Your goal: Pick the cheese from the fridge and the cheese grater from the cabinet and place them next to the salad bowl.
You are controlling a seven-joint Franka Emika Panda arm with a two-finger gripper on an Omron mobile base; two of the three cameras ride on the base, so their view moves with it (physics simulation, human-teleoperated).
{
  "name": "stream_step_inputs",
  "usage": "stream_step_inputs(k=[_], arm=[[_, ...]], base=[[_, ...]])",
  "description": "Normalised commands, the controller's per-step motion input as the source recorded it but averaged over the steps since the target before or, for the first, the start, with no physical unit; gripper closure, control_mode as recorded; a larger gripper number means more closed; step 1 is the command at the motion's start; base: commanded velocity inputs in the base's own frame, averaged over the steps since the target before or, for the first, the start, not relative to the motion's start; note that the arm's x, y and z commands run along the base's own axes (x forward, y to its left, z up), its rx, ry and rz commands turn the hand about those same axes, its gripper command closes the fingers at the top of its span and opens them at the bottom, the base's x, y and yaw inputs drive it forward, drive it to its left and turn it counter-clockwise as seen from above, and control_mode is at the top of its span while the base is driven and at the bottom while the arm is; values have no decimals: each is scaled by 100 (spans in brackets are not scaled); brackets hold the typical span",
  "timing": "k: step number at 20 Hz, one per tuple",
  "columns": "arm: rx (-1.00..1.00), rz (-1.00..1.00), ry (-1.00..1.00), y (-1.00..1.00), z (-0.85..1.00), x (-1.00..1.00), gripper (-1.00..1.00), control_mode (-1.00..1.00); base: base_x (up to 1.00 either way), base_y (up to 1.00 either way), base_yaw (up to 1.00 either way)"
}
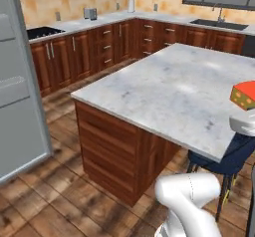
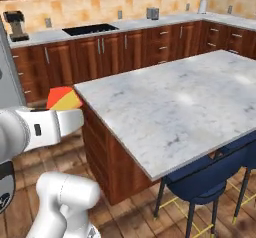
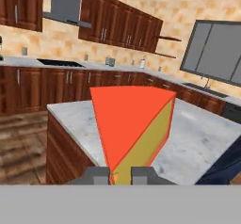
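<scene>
Marble-white and broad, the island surface (image 2: 170,107) is lying bare, its near corner facing the arm and wood floor (image 1: 45,191) running open along its edge. Finger tips (image 3: 96,175) of the end effector (image 3: 121,176) are pinching narrowly on the cheese (image 3: 129,129), carrying it in the air just off that corner.

Both base views over island (image 1: 164,89)

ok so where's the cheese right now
The cheese is clamped in the gripper, held in the air beside the island counter, near its corner in the right base view.
</scene>
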Motion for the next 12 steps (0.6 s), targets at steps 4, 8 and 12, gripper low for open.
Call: stream_step_inputs(k=[4,8,12], arm=[[0,0,0,0,0,0,100,100],[0,0,0,0,0,0,100,100],[0,0,0,0,0,0,100,100]], base=[[-1,-41,-63],[72,-100,-5],[85,-100,0]])
